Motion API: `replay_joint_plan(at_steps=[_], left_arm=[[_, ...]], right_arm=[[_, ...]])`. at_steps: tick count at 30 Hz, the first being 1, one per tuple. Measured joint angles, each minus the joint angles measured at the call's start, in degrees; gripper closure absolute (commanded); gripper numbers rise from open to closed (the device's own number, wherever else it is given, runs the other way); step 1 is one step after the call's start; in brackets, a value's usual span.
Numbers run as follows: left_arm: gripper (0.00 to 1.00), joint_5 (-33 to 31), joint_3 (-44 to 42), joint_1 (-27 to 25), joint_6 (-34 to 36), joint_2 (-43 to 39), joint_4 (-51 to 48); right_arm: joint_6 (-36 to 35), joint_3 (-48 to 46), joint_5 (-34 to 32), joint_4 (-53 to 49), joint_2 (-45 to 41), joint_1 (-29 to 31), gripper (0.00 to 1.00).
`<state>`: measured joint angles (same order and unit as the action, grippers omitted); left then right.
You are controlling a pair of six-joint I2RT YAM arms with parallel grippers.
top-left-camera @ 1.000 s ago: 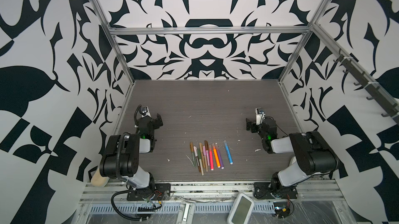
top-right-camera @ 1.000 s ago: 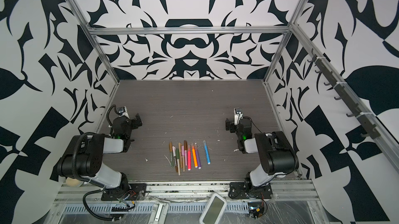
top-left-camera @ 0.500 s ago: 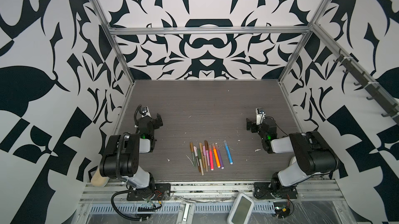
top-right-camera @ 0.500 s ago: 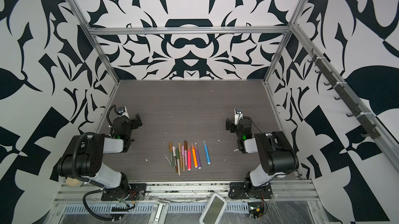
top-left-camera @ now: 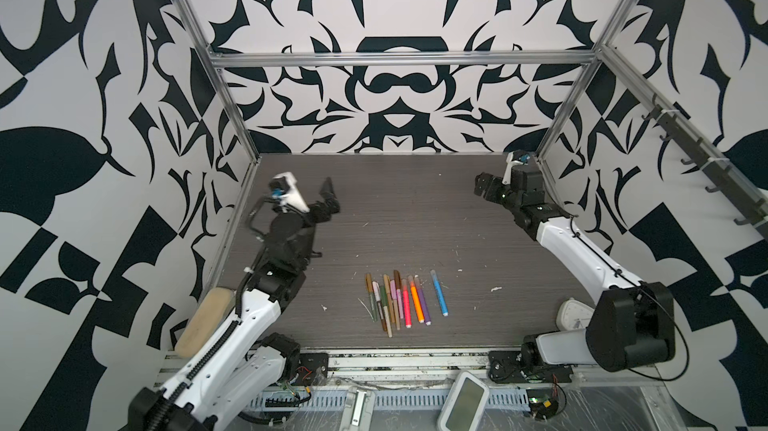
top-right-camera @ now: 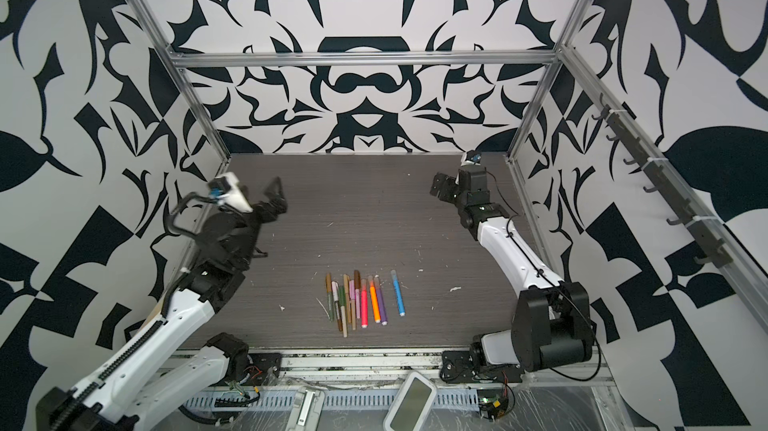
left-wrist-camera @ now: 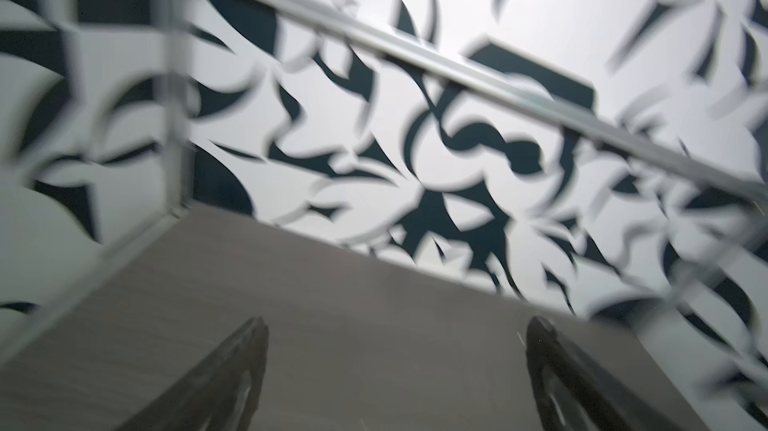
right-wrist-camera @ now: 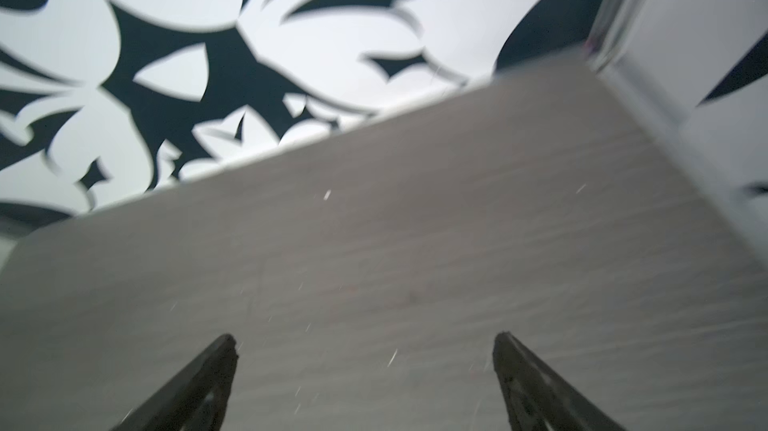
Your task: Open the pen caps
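Observation:
Several coloured pens (top-left-camera: pixel 399 302) (top-right-camera: pixel 357 302) lie side by side near the table's front middle, and a blue pen (top-left-camera: pixel 439 292) lies slightly apart to their right. The pen caps (top-left-camera: pixel 410 281) (top-right-camera: pixel 370 282) sit on the pens' far ends. My left gripper (top-left-camera: pixel 330 200) (top-right-camera: pixel 277 196) hangs open above the table's left side, well behind the pens. My right gripper (top-left-camera: pixel 482 188) (top-right-camera: pixel 438 188) is open near the back right corner. Both wrist views are blurred. They show the left gripper (left-wrist-camera: pixel 399 325) and the right gripper (right-wrist-camera: pixel 365 337) with fingers wide apart over bare table, with no pens in sight.
Small white scraps (top-left-camera: pixel 495 289) dot the grey table (top-left-camera: pixel 415 208). A white timer-like device (top-left-camera: pixel 575 313) stands by the right arm's base, and another white device (top-left-camera: pixel 465 396) lies on the front rail. Patterned walls with metal posts close in the sides and back.
Both arms have unfolded from their tucked pose. The left gripper has risen and swung forward and rightwards; the right gripper has reached towards the back right corner. The pens have not moved.

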<state>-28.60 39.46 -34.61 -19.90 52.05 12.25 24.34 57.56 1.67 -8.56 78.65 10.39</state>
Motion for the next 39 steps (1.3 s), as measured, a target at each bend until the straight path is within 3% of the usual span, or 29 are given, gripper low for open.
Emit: replay_joint_plan(at_steps=[1,3,6,8,12,15,21,25,28,39], left_arm=[[0.01,-0.9,0.46,-5.25,-0.13,1.33,-4.76],[0.01,-1.18,0.07,-9.88,-1.14,1.62,-13.35],[0.01,-1.49,-1.07,-10.73,-3.89,-2.62,-22.82],[0.01,-1.95,-1.46,-10.73,-6.14,-6.97,-26.56],[0.01,-3.76,-1.7,-10.49,-12.39,-13.42,-31.1],[0.01,-4.85,-1.84,-10.38,-15.72,-14.1,-33.4],[0.01,-4.22,1.97,-10.34,-20.63,-5.55,-41.86],[0.01,-2.36,7.52,-10.34,-23.58,0.2,-46.45],[0.01,-0.04,8.7,-10.34,-25.33,1.77,-46.88],[0.01,6.95,7.04,-10.03,-29.53,3.23,-46.21]], right_arm=[[0.04,-0.96,0.26,-3.65,-0.39,3.08,0.01],[-0.52,-2.1,-1.62,-11.28,-0.87,14.1,0.0],[-0.42,-3.65,-3.21,-19.08,-3.34,32.0,0.0],[1.03,-7.1,-2.95,-21.92,-8.61,35.93,0.0],[5.38,-14.88,-4.17,-26.27,-20.96,33.73,0.01],[7.82,-16.63,-4.98,-29.05,-23.82,33.42,0.05],[10.45,-16.59,-5.99,-32.41,-17.4,33.46,0.12],[12.17,-16.61,-6.4,-33.29,-16.26,33.46,0.26],[12.39,-17.07,-4.9,-32.65,-14.49,33.46,0.42],[12.33,-20.76,1.9,-25.86,-9.7,35.28,0.49]])
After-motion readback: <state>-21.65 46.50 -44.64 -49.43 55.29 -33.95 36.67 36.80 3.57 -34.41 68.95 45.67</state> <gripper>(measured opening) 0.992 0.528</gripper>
